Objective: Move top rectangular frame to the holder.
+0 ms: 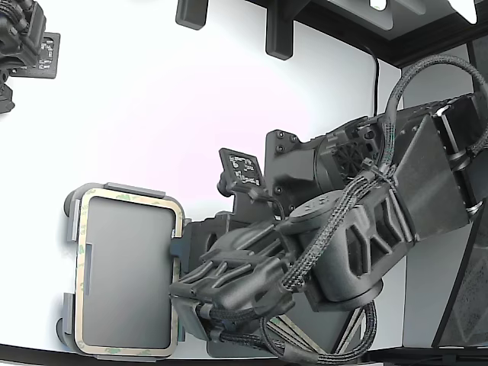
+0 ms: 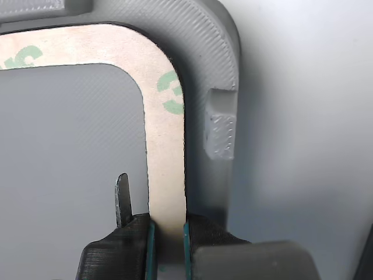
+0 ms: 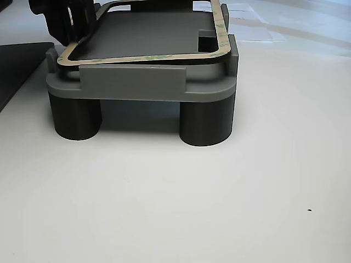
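The top rectangular frame (image 1: 128, 200), beige with green marks, lies on the light grey holder (image 1: 70, 229) at the exterior view's lower left. My gripper (image 1: 180, 248) reaches the holder's right side from under the black arm. In the wrist view the gripper (image 2: 168, 226) is shut across the frame (image 2: 166, 146), one teal pad against each edge of the strip, just inside the holder's raised wall (image 2: 217, 70). From the other view the frame (image 3: 142, 57) rests on top of the holder (image 3: 131, 82), and the gripper (image 3: 74, 34) grips it at the far left corner.
The holder stands on round dark feet (image 3: 205, 123) on a white table. A dark flat mat (image 3: 16, 63) lies to its left in the other view. A second black device (image 1: 27, 42) sits at the exterior view's top left, with black brackets (image 1: 278, 34) along the back.
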